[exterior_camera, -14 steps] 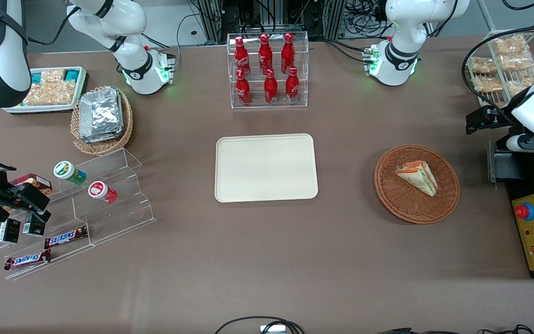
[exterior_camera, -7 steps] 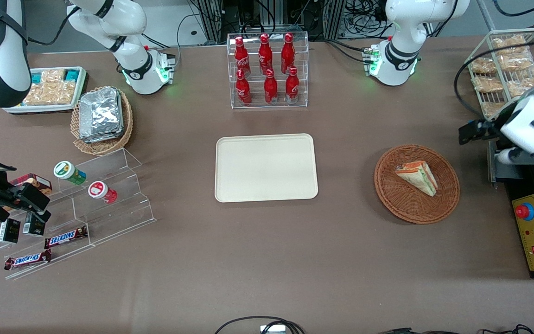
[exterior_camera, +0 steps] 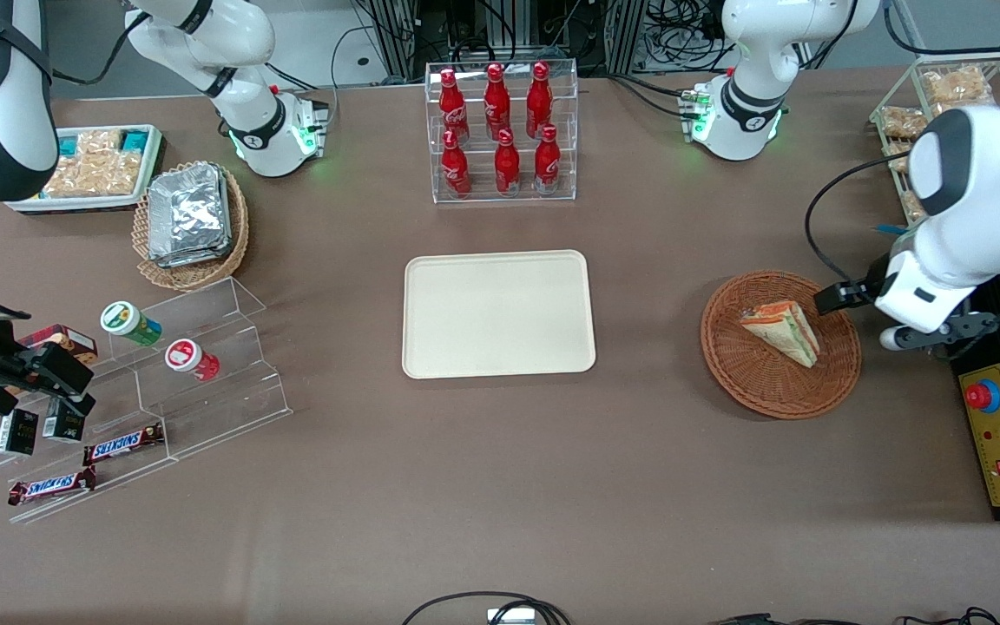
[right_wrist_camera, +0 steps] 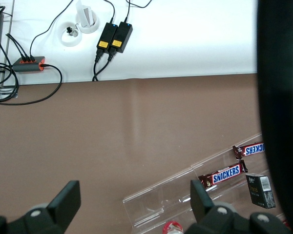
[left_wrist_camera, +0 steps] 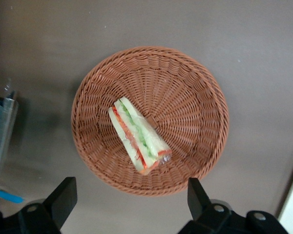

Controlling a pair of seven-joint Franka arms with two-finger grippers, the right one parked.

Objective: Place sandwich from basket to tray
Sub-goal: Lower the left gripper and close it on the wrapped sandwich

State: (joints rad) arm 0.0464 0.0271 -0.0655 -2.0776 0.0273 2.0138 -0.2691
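Sandwich (left_wrist_camera: 138, 139) lies in basket (left_wrist_camera: 195, 87), untouched. I see my gripper (left_wrist_camera: 128, 204) above basket edge, fingers (left_wrist_camera: 62, 200) spread wide. Tray (exterior_camera: 498, 313) well apart.

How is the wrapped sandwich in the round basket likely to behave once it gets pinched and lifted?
The sandwich is soft bread in layers, so it will probably squash under a firm pinch. Its clear wrapping may be slippery. It looks light, and the shallow basket may shift when nudged. The open end effector hangs above the basket's rim, touching nothing.
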